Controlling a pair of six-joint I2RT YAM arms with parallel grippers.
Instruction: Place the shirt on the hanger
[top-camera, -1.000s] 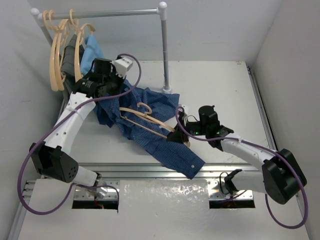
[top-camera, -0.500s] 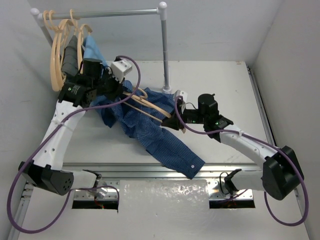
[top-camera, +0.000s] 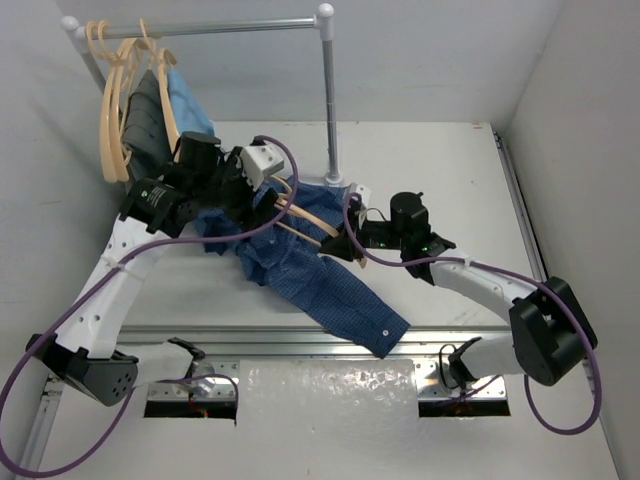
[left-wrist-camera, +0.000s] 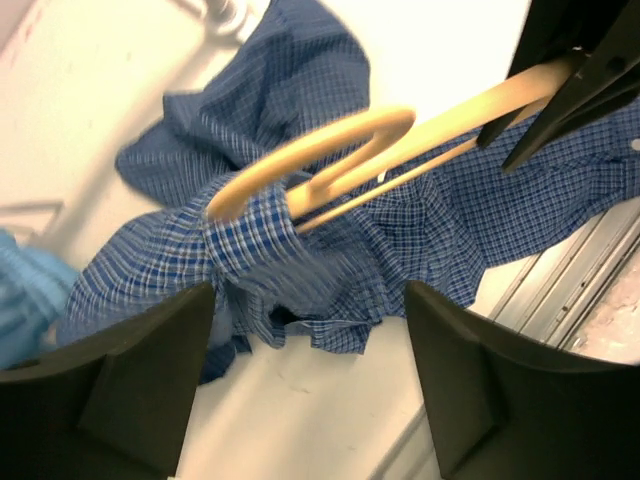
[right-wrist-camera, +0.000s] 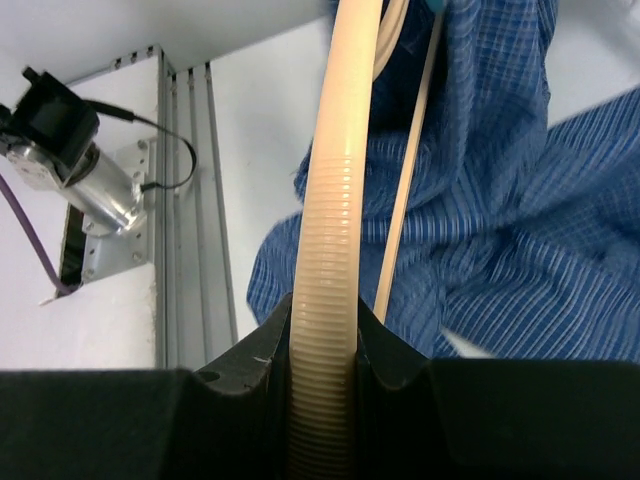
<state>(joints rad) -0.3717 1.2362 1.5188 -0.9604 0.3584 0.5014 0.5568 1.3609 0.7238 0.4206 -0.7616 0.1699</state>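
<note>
Moves the left claw a little right and nearer to the cloth than half a second ago, and draws the right claw slightly left, with the hanger in it.

Keeps the right claw clamped tight on one ribbed arm of the hanger, seemingly to hold it raised and steady above the worktop as a fixed frame for the cloth. Leaves the left claw spread wide and holding nothing, just over the hook of the hanger. Looks poised to pinch fabric and pull it over the free shoulder.

Finds the shirt in the middle of the worktop between the two arms, under and around the hanger. Looks dark blue with a fine pale check, crumpled and bunched, not spread flat. Shows, from the left wrist, one fold of the shirt wrapped over the hanger beside the hook, with the rest sagging loose below. Trails one end toward the near edge, a white button showing there. Hangs in blue folds on both sides of the gripped arm in the right wrist view. Counts as only partly dressed, by this judgement, with most of the cloth off the frame.

Leaves the spare hangers and a light-blue garment on the rail at the back left, apart from the work.
</note>
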